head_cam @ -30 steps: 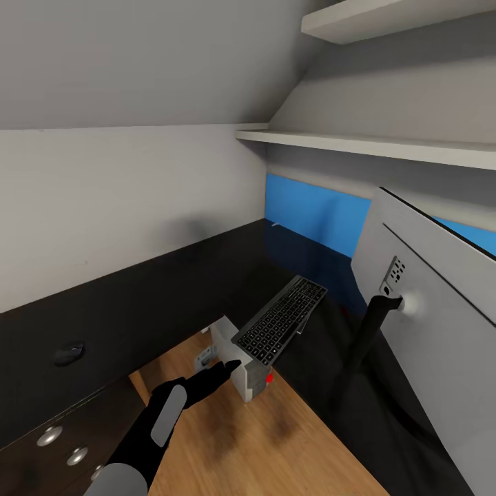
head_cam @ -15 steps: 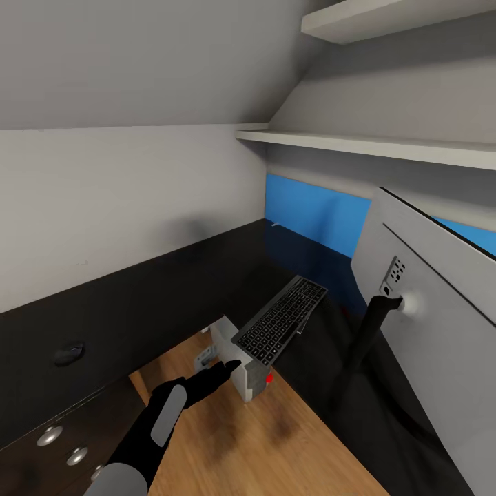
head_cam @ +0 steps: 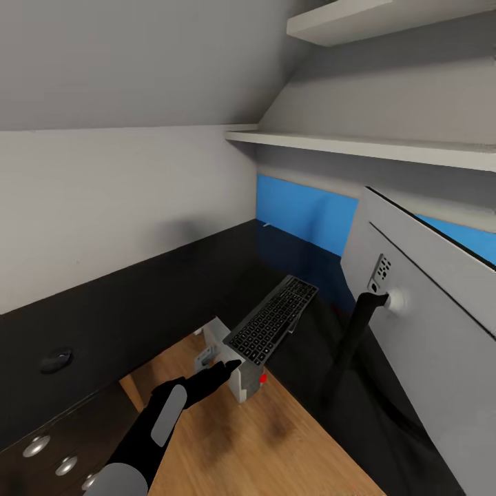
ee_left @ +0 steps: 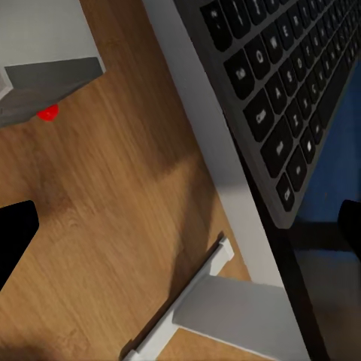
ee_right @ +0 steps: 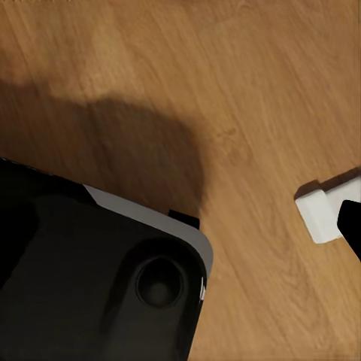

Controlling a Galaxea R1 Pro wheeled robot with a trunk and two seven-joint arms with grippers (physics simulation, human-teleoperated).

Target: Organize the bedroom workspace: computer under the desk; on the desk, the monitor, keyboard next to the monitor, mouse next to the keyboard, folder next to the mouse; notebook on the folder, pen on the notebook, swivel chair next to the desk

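While your left gripper [head_cam: 231, 364] reaches toward the near end of the keyboard [head_cam: 271, 321], the step in hand looks to be the keyboard's placing on the desk [head_cam: 138, 303] beside the monitor [head_cam: 420, 303]. The keyboard lies on the glossy black top with its near end overhanging the edge, above the computer [head_cam: 238, 372] on the wooden floor [head_cam: 275, 441]. The mouse [head_cam: 55, 359] sits well apart, on the left wing. The left wrist view adds what the head view does not: two dark fingertips [ee_left: 15, 237] spread wide, nothing between them. The right fingers' state cannot be told. Your next move, I judge, calls for closing on the keyboard's near edge and seating it fully on the top.
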